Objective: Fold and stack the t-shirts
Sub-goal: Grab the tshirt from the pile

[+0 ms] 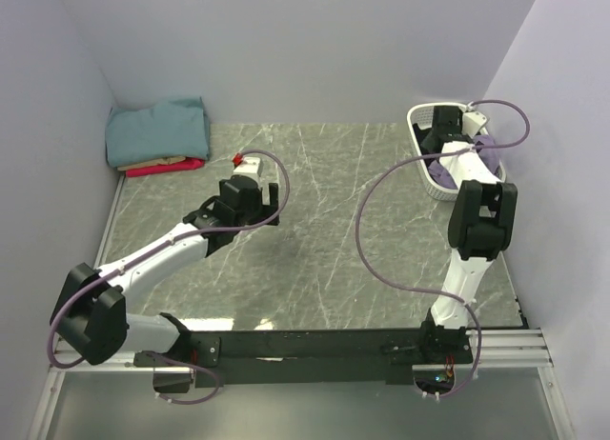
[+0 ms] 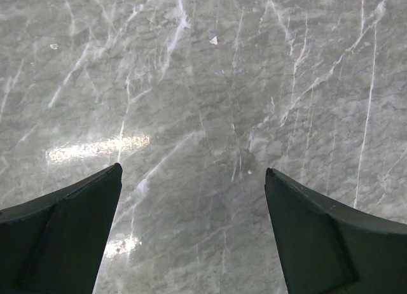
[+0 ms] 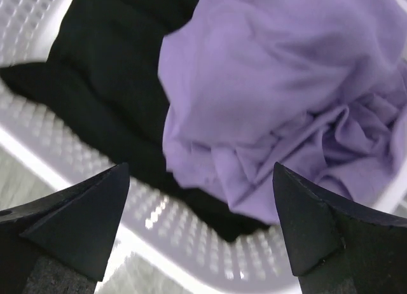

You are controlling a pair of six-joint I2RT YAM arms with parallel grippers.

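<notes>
Right gripper (image 3: 200, 170) wide open and empty, poised directly above the white basket (image 3: 38, 33). Inside the basket, a crumpled lavender t-shirt (image 3: 273, 97), lying beside and partly over black cloth (image 3: 108, 71). Far left of the basket, in the back corner, a folded stack: teal t-shirt (image 1: 157, 128) on top, tan t-shirt (image 1: 154, 161) and red t-shirt (image 1: 170, 169) beneath. Left gripper (image 2: 191, 173) between stack and basket, over bare marble table (image 2: 210, 84), jaws spread fully, holding nothing.
</notes>
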